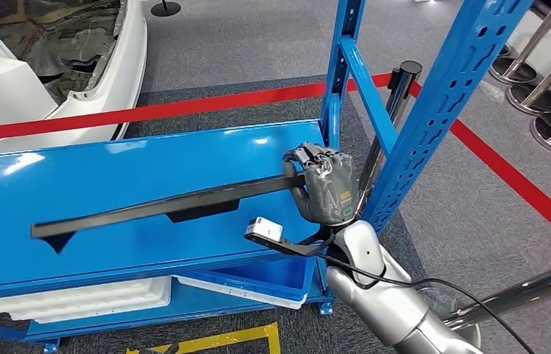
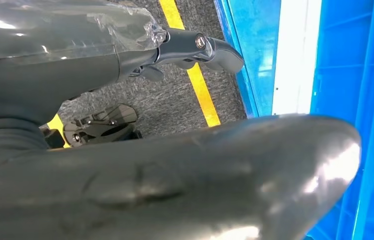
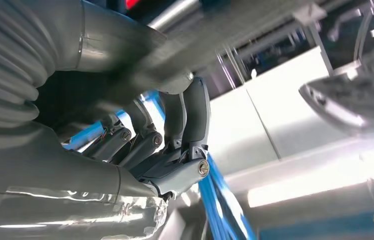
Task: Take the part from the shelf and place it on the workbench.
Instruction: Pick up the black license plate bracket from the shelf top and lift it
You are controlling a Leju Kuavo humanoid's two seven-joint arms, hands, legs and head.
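Note:
A long, thin black part (image 1: 161, 206) stretches across the blue shelf board (image 1: 73, 177), with a small tab hanging from its left end. My right hand (image 1: 325, 184) grips the part's right end, close to the blue upright. In the right wrist view the fingers (image 3: 174, 135) curl around the dark, blurred part (image 3: 184, 55). My left hand (image 2: 149, 170) hangs over the grey floor beside the shelf's base, its fingers (image 2: 195, 47) stretched out and holding nothing.
Blue rack uprights (image 1: 434, 110) stand just right of my right hand. White trays (image 1: 95, 299) and a blue bin (image 1: 272, 276) sit on the lower level. A white car body (image 1: 51, 59) is at the far left, chrome stanchions (image 1: 545, 88) at the right, red tape (image 1: 184, 109) strung above the floor.

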